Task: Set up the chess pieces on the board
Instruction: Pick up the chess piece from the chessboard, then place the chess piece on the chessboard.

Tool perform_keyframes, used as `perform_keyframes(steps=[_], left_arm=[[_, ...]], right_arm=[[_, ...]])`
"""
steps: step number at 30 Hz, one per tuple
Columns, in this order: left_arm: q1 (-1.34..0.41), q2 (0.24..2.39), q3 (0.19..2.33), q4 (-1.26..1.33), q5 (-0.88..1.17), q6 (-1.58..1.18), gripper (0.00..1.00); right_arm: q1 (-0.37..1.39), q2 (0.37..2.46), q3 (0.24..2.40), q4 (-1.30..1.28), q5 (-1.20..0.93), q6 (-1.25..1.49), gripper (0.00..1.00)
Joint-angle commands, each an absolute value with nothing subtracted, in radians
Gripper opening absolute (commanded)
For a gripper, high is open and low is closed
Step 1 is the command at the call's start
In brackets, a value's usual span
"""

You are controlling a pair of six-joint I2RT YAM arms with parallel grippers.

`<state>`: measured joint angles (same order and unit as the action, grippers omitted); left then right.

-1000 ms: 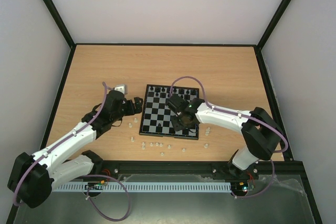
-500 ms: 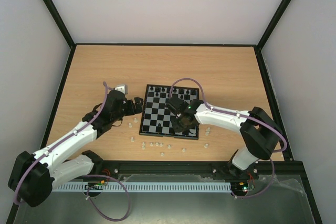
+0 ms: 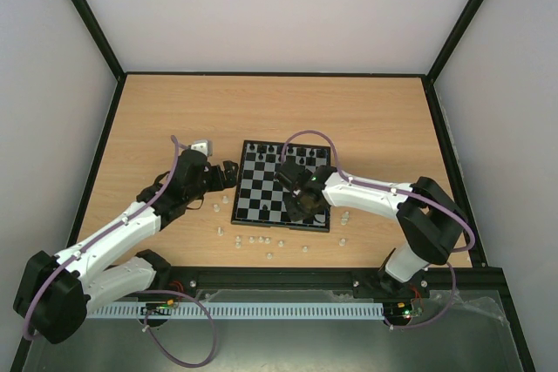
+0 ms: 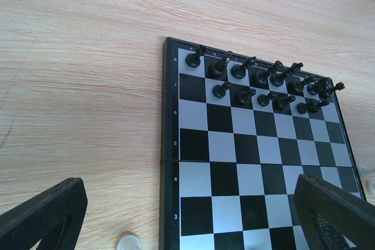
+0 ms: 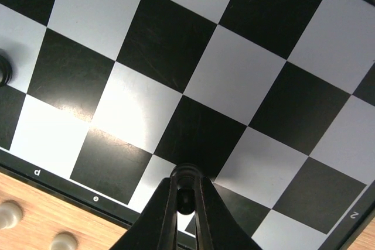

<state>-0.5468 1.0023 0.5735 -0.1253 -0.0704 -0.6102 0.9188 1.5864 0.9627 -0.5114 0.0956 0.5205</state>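
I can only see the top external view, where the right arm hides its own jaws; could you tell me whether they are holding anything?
Observer: Yes. In the right wrist view the right jaws are shut on a small dark chess piece, seen against the board near its lettered edge.
Operator: Thank you. Are the left jaws carrying anything?
Observer: No. The left wrist view shows them wide open and empty.
Operator: How do the black pieces look?
Observer: Most of the black pieces stand upright in two rows, on ranks 8 and 7.

Two white-shelled arms (image 3: 112, 234), black joints (image 3: 52, 298), purple cables (image 3: 307, 134), black left hand (image 3: 232, 168), black right hand (image 5: 186, 196)
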Motion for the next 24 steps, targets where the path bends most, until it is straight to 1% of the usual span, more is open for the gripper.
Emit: perform_keyframes(steps=[1, 5, 24], left_arm=[[-0.549, 1.002, 0.582, -0.117, -0.063, -0.610, 0.99], [-0.549, 0.999, 0.584, -0.118, -0.059, -0.604, 1.00], [-0.549, 1.010, 0.579, -0.089, 0.001, -0.594, 1.00]], right_arm=[[0.901, 1.594, 0.999, -0.576, 0.151, 0.518, 0.05], [0.816, 1.592, 1.044, -0.576, 0.173, 0.491, 0.01], [0.514, 1.785, 1.256, -0.571, 0.227, 0.417, 0.03]])
